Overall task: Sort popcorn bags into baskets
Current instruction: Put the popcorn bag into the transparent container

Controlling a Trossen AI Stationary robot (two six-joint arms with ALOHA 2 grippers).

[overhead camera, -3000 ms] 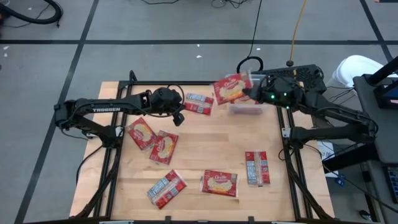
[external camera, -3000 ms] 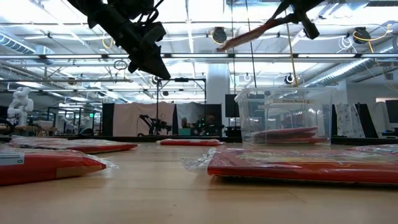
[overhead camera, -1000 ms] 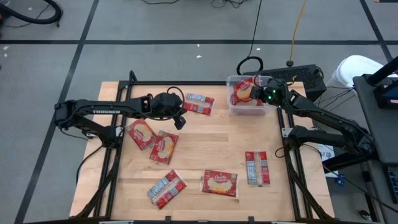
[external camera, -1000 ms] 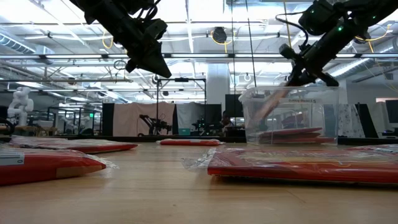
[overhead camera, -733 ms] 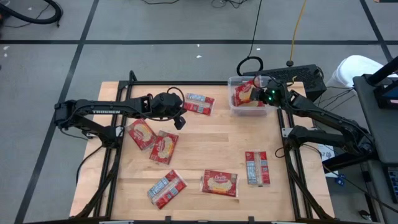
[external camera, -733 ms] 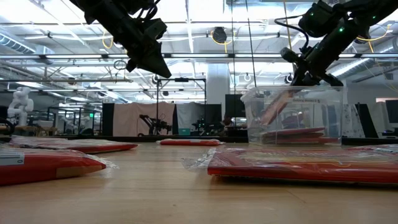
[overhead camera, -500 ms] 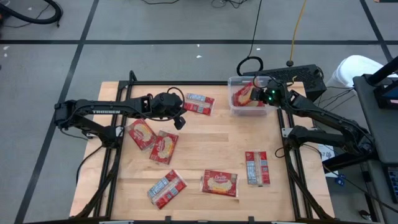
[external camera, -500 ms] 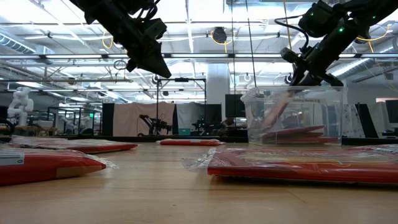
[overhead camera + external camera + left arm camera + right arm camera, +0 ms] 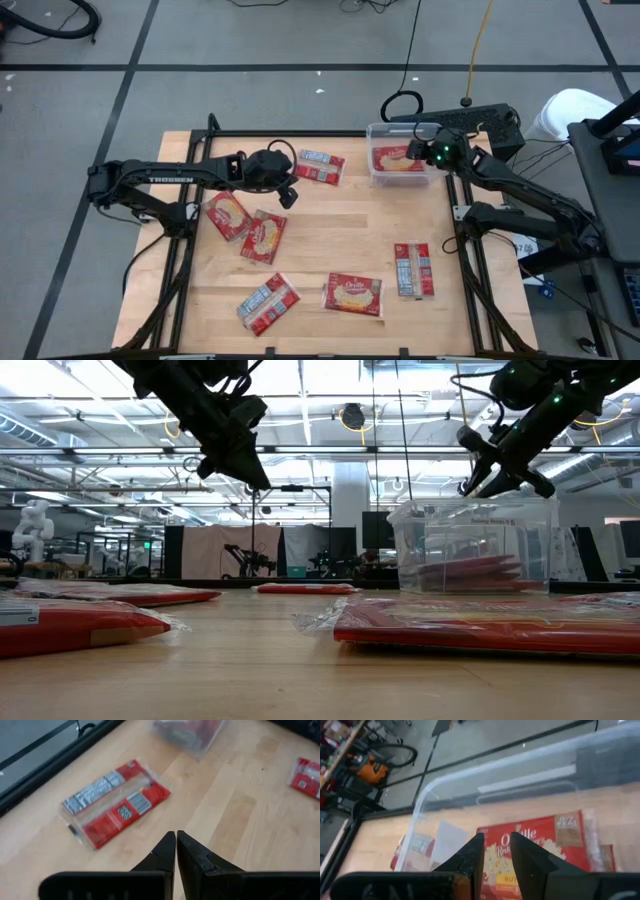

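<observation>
We see the right gripper (image 9: 496, 851), fingers slightly spread and empty, above the clear basket (image 9: 398, 165) holding a popcorn bag (image 9: 535, 847), while the left gripper (image 9: 176, 836) hovers pressed together.

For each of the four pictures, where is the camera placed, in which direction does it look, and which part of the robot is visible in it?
High view: above the table, facing straight down; both arms show, with six popcorn bags loose on the table.
Low view: at table height, facing across into the room; both arms enter from above.
Left wrist view: on the left arm, facing down past the left gripper, shut, at a popcorn bag.
Right wrist view: on the right arm, past the right gripper, open, into the clear tub.
Shared: the tub appears in all four.
</observation>
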